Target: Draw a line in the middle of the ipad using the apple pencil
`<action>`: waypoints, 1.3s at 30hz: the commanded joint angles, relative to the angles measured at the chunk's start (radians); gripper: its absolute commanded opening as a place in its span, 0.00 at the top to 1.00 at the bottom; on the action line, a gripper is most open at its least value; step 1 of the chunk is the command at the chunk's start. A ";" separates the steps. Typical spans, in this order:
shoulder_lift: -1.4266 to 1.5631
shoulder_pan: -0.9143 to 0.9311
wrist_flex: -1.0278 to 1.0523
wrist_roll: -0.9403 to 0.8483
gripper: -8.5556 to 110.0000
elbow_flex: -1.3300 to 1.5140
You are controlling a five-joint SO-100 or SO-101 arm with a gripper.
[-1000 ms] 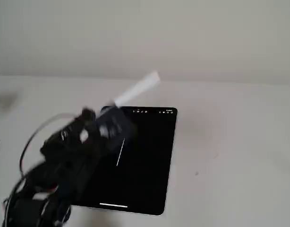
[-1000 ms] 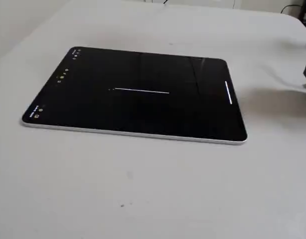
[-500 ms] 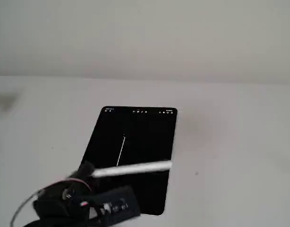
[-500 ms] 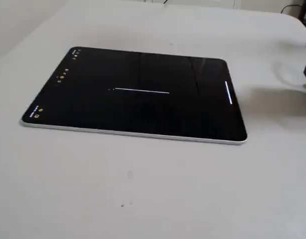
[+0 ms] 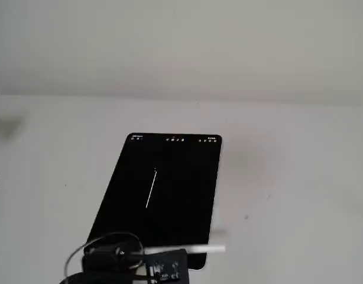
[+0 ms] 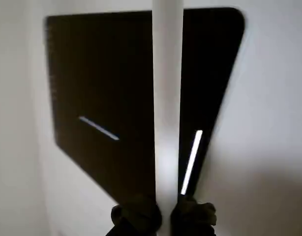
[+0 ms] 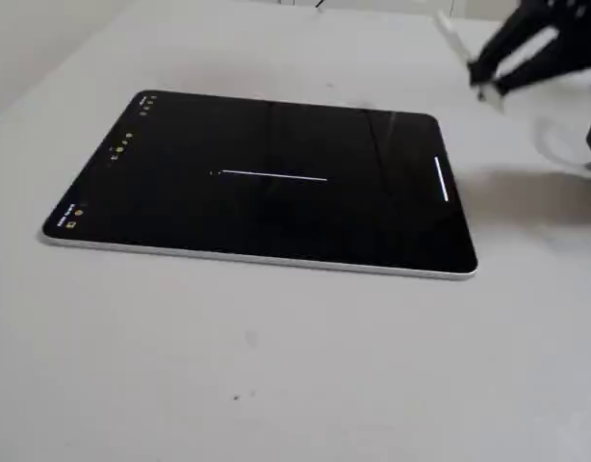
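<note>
On a pale table (image 7: 276,385), flat: ipad (image 7: 276,207), large, black, rectangular, with rounded corners and a thin silver edge. Along one short edge, tiny light icons; in a fixed view (image 5: 169,189) these sit at the far end, away from the arm. Near mid-screen, line (image 7: 271,176): thin, white, straight, far shorter than the screen, slightly slanted in a fixed view (image 5: 151,189) and the wrist view (image 6: 98,128). Close to the short edge opposite the icons, a second short white bar (image 7: 442,180), brighter and thicker in the wrist view (image 6: 191,162).

Pencil (image 6: 167,108): slim, plain white, smooth cylinder, blurred; runs up the middle of the wrist view across the ipad (image 6: 102,78). In a fixed view, lying crosswise over the ipad's near edge (image 5: 199,249), back end pointing right. Whether touching the glass, cannot tell.

Gripper (image 6: 163,216): dark fingers (image 6: 136,216) closed snugly on the pencil's lower part, one either side. Gripper (image 5: 140,260) at bottom of a fixed view; at upper right, blurred, in the other (image 7: 507,67).
</note>
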 commanded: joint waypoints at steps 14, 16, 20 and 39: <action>0.009 0.000 -0.044 0.006 0.93 0.124; 0.009 0.000 -0.044 0.006 0.93 0.124; 0.009 0.000 -0.044 0.006 0.93 0.124; 0.009 0.000 -0.044 0.006 0.93 0.124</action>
